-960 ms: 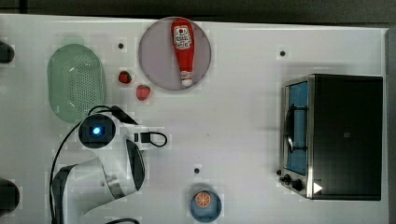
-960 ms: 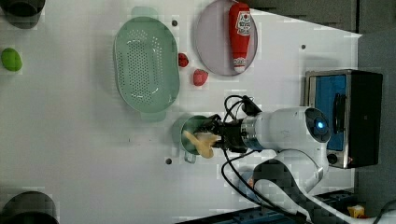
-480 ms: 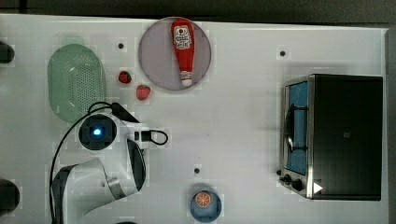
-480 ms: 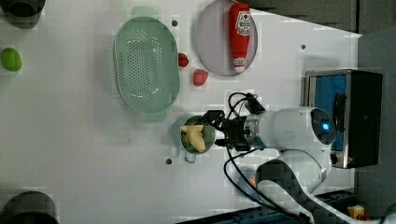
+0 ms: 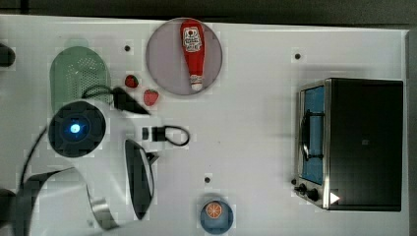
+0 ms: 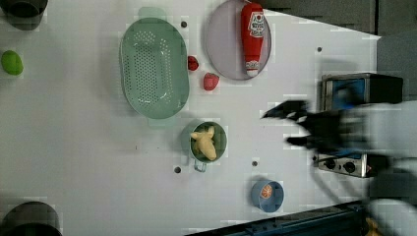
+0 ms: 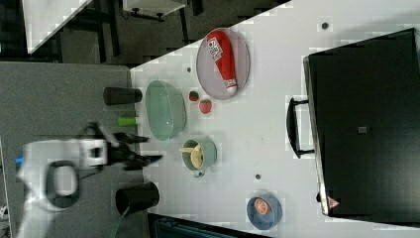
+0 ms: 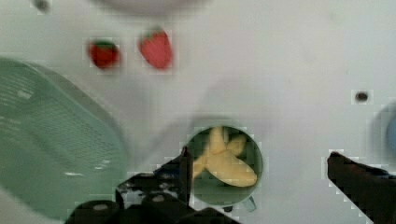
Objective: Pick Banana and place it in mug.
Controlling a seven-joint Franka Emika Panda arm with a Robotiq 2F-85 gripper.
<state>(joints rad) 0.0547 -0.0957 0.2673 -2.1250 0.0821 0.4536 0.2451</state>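
Banana (image 6: pixel 205 143) lying inside mug (image 6: pixel 220 131), green strainer (image 6: pixel 154 67) just beside, blurred pincer (image 6: pixel 287 127) well apart

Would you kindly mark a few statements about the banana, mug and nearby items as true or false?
1. The banana lies inside the mug. True.
2. The claw grips the banana. False: it is open and holds nothing.
3. The ketchup bottle lies on the round plate. True.
4. The two strawberries sit in the strainer. False: they lie on the table beside it.
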